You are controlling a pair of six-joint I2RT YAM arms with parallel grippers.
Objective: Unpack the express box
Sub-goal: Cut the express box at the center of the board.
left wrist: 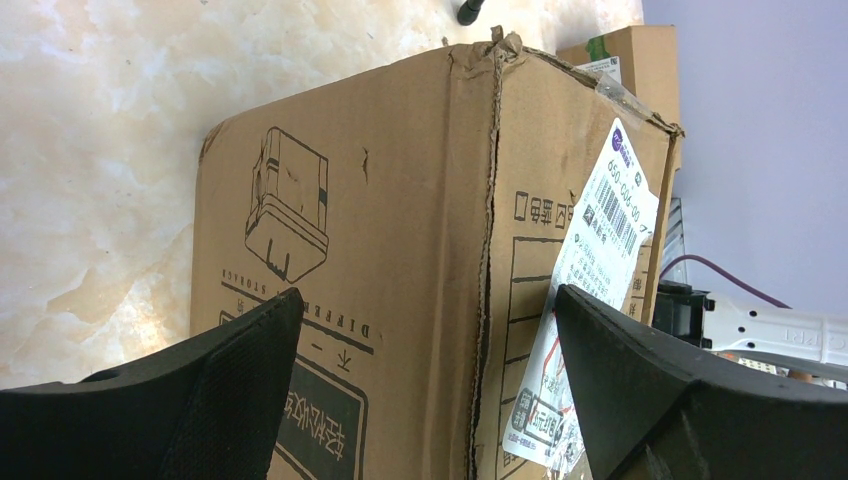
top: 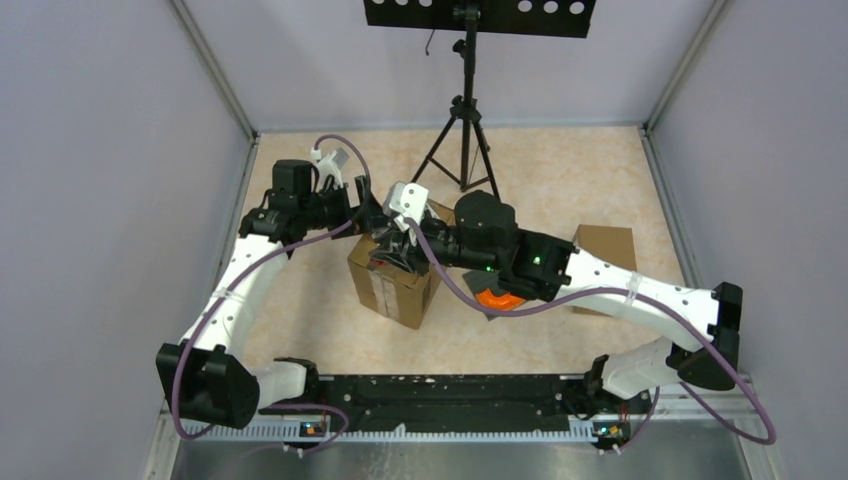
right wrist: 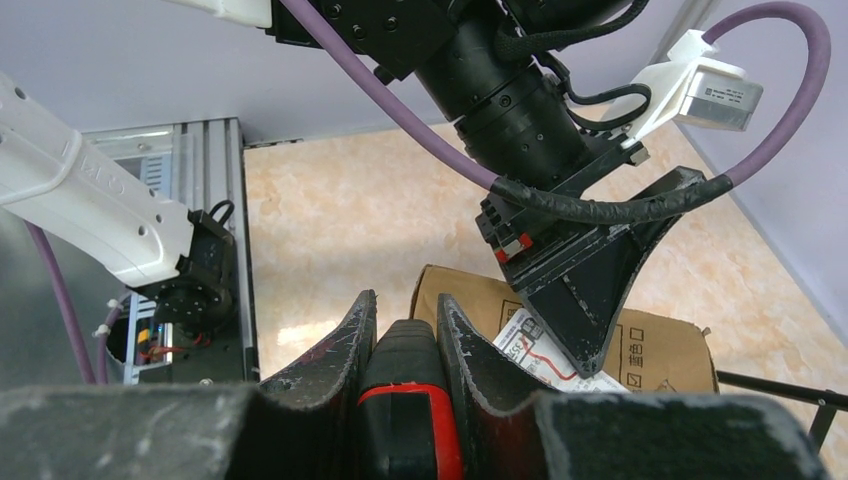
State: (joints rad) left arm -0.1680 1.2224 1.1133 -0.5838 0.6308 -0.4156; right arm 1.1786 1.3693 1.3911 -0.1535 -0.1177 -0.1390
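The express box (left wrist: 400, 200) is brown corrugated card, dull and creased, with a white printed label (left wrist: 600, 240) stuck across one face. It stands on the marble-patterned worktop (left wrist: 90, 150). We see its ragged, torn corner edge running straight away from the left hand (left wrist: 428, 300), whose black textured fingers are spread wide with the box close between them. The right hand (right wrist: 405, 300), just above the box, pinches a black tool with a red band (right wrist: 405, 375).

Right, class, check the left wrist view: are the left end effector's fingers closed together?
No, the left end effector stands wide open, with the cardboard box showing in the broad gap between its fingers.
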